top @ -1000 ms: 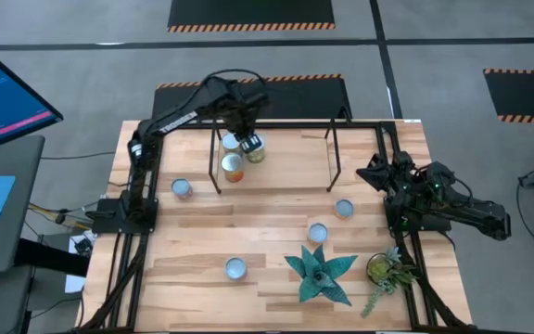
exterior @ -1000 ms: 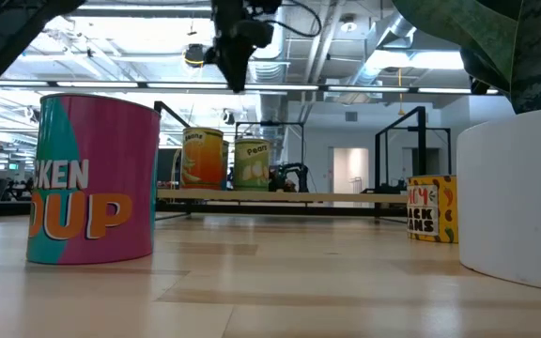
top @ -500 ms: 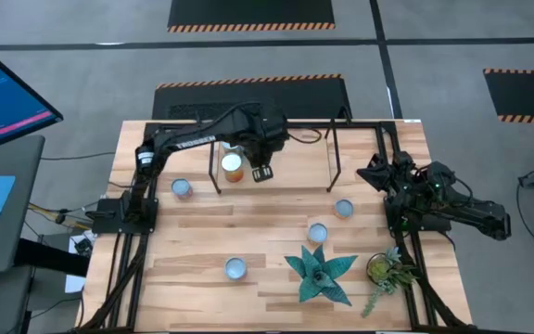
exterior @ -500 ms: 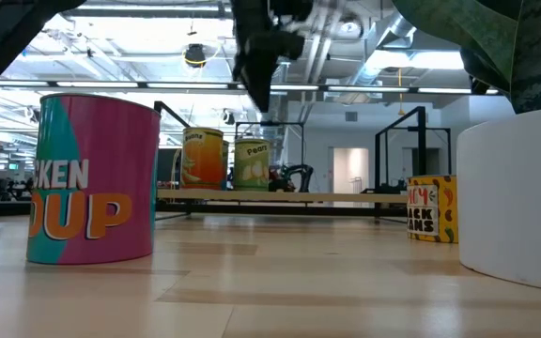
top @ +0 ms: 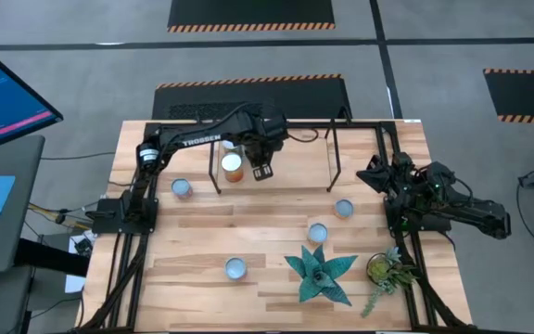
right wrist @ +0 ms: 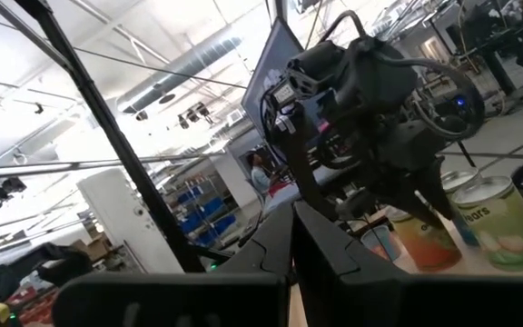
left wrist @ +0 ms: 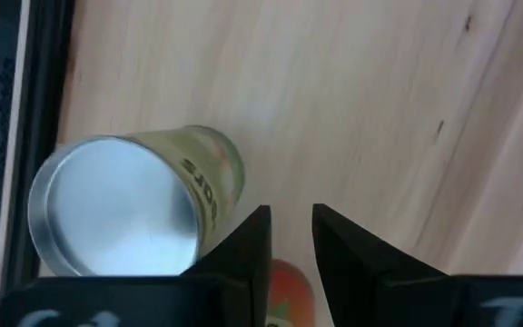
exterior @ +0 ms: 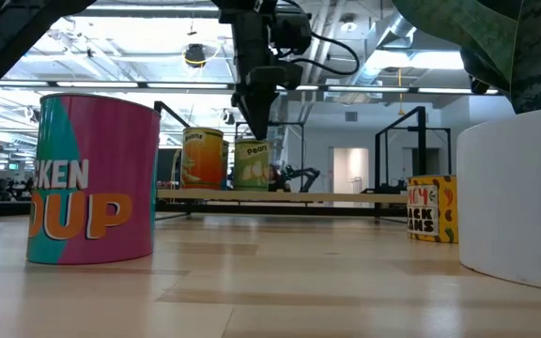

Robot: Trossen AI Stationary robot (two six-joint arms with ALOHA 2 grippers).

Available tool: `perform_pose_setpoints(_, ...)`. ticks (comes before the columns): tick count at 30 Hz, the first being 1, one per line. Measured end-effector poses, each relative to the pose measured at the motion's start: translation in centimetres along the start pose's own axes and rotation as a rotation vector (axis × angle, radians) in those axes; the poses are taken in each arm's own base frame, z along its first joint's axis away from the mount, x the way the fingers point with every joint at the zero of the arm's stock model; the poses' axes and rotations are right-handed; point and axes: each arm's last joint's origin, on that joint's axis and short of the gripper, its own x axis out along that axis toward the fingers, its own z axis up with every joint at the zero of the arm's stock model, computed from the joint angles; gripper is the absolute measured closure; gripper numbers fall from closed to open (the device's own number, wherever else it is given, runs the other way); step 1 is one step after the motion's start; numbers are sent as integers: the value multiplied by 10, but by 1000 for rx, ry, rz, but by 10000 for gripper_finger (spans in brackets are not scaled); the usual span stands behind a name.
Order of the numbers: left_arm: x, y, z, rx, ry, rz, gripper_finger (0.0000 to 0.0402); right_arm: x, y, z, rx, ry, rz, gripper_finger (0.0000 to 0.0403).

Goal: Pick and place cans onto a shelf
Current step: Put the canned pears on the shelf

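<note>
An orange can [top: 234, 167] and a green can [exterior: 251, 164] stand upright side by side on the shelf [exterior: 346, 196] at the table's far side. My left gripper [exterior: 256, 131] points down just above them, open by only a narrow gap and holding nothing. In the left wrist view the green can [left wrist: 125, 209] stands beside the fingertips and the orange can [left wrist: 291, 289] shows under them. In the high view the left gripper [top: 262, 173] is just right of the orange can, and the arm hides the green one. My right gripper [right wrist: 291, 241] waits shut at the table's right edge.
Several loose cans stand on the table, among them [top: 183, 188], [top: 344, 209], [top: 317, 232]. Close to the low camera are a pink soup can [exterior: 92, 178] and a yellow can [exterior: 432, 208]. Two potted plants [top: 321, 272], [top: 386, 271] stand near the front right.
My left gripper has come from behind the shelf's cans toward the table's near edge and down, rolling a little, and now hangs just over the green and orange cans. Its finger gap looks the same. The cans have not moved.
</note>
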Motion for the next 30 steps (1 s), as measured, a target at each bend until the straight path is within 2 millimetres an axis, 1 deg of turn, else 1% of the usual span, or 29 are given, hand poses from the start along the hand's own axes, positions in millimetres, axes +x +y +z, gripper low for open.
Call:
perform_pose_setpoints(9,1,16,-1,-28,2,10,331,0,0,0,0,1,1,365)
perform_pose_setpoints(13,2,19,-1,-36,3,8,331,0,0,0,0,3,4,365)
perform_pose_setpoints(30,0,20,-1,-33,5,29,331,0,0,0,-3,3,4,365)
